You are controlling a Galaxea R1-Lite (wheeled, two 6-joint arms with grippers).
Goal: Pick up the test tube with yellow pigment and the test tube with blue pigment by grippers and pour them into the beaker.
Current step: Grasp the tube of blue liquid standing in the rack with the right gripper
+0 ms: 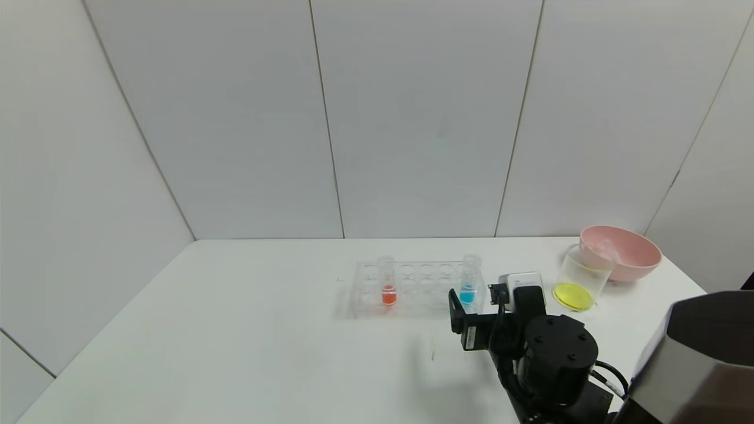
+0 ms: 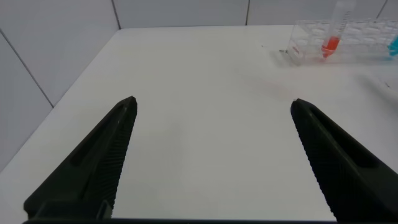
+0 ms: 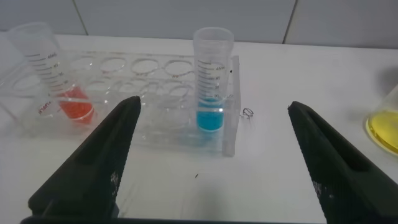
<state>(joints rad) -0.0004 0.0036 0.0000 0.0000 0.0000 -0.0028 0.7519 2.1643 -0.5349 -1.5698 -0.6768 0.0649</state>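
Note:
The test tube with blue pigment (image 1: pixel 469 284) stands upright at the right end of the clear rack (image 1: pixel 419 288). My right gripper (image 1: pixel 476 303) is open just in front of it, near the table, holding nothing. In the right wrist view the blue tube (image 3: pixel 211 81) stands between and beyond the spread fingers of the gripper (image 3: pixel 214 106). The beaker (image 1: pixel 580 277) stands right of the rack with yellow liquid in its bottom; its edge shows in the right wrist view (image 3: pixel 385 127). No tube holding yellow liquid is in view. My left gripper (image 2: pixel 214 104) is open and empty over bare table.
A tube with red-orange liquid (image 1: pixel 387 284) stands in the rack's left part; it also shows in both wrist views (image 2: pixel 333 37) (image 3: pixel 59 87). A pink bowl (image 1: pixel 633 256) sits behind the beaker with a clear object in it. White walls close the table's back.

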